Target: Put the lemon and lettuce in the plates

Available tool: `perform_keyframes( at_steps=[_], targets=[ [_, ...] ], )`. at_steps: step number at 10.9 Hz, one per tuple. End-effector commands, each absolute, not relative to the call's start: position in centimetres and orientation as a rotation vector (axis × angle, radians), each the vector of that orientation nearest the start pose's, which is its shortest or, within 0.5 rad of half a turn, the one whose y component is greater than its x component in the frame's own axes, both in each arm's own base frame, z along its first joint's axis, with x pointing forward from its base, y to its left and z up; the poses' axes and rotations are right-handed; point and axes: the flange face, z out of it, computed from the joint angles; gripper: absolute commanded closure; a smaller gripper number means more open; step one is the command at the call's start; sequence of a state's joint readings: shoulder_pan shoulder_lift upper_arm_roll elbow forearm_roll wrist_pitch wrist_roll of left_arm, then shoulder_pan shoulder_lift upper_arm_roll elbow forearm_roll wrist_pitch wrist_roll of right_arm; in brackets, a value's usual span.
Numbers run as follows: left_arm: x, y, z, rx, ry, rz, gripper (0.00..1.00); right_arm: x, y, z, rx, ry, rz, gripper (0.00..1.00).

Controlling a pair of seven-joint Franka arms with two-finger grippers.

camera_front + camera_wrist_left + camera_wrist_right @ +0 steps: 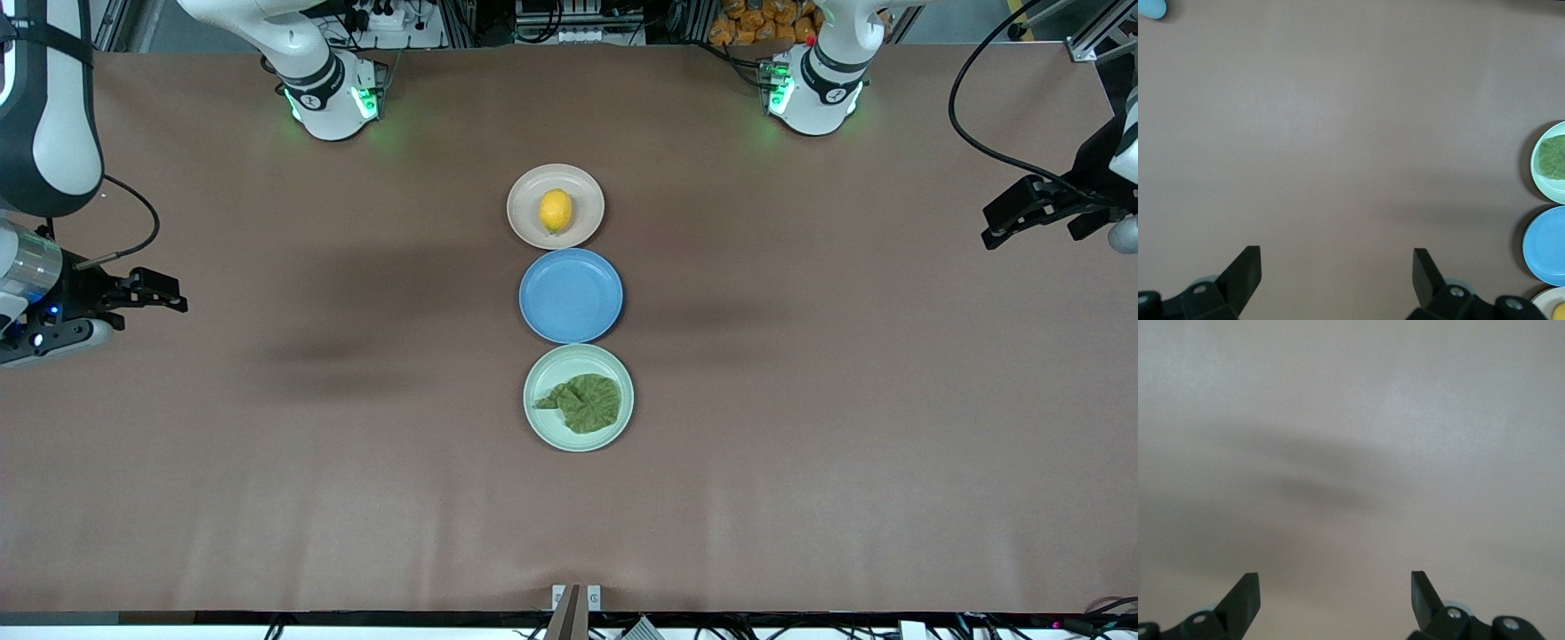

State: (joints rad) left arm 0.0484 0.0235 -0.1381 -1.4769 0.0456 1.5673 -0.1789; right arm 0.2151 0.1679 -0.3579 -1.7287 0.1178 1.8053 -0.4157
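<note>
Three plates sit in a row in the middle of the brown table (800,444). The beige-pink plate (526,191) is farthest from the front camera, and the yellow lemon (555,211) lies in it. The blue plate (570,295) is next, with nothing in it. The mint green plate (578,356) is nearest the front camera, and the crinkly green lettuce (584,402) lies flat in it.

The left gripper (1337,275) hangs over bare table at the left arm's end, well apart from the plates. Its fingers are spread wide and hold nothing. The right gripper (1335,597) hangs over bare table at the right arm's end. Its fingers are spread wide too, and they hold nothing
</note>
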Motion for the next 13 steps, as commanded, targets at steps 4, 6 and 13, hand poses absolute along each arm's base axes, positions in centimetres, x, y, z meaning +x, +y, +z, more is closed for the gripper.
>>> perform_keyframes(
  at_steps=[4,6,13],
  targets=[
    [55.5,-4.2,66.1,-3.126,-0.107,-0.109,0.0,57.8,-4.8,53.8,-3.12,-0.214,0.035,0.0],
    [55.5,-4.2,66.1,-3.126,-0.107,-0.109,0.0,57.4,-4.8,55.8,-3.128,-0.218,-0.031,0.0],
    [55.6,-4.2,66.1,-3.126,-0.107,-0.109,0.0,57.7,-5.5,62.9,-3.169,-0.214,-0.19,0.0]
  ],
)
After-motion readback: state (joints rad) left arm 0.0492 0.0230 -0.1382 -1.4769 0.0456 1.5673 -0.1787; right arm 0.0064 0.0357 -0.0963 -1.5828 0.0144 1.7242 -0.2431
